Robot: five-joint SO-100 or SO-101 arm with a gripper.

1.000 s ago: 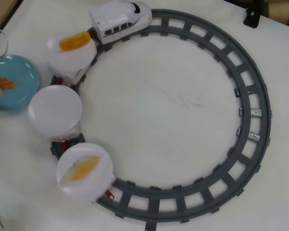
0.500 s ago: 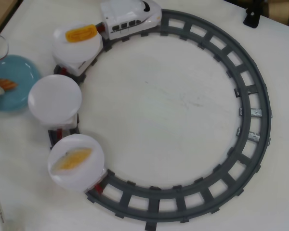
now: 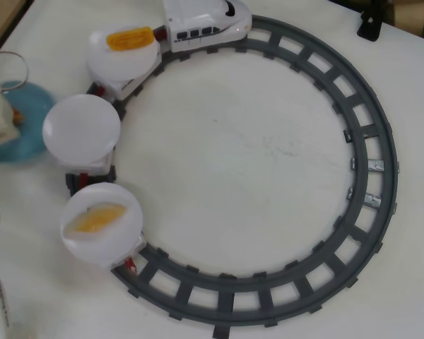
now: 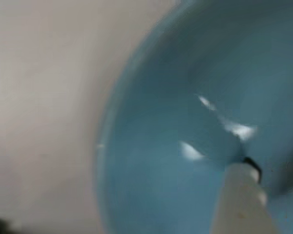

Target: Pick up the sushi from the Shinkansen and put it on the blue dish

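Note:
The white Shinkansen (image 3: 206, 23) stands at the top of the track, pulling cars topped by round white plates. The middle plate (image 3: 81, 129) is bare. The blue dish (image 3: 32, 138) lies at the left edge of the overhead view. My gripper (image 3: 9, 118) hangs over it, open beside the sushi, of which only a small orange-red bit (image 3: 16, 113) shows. In the blurred wrist view the blue dish (image 4: 176, 146) fills the right part of the frame, with one white finger (image 4: 239, 200) just above it. The sushi is not clear there.
A plain orange piece (image 3: 129, 38) lies on the plate behind the engine, and a pale yellow piece (image 3: 95, 219) on the last plate. The grey round track (image 3: 373, 141) rings the table's middle. A black object (image 3: 371, 25) sits at the top right.

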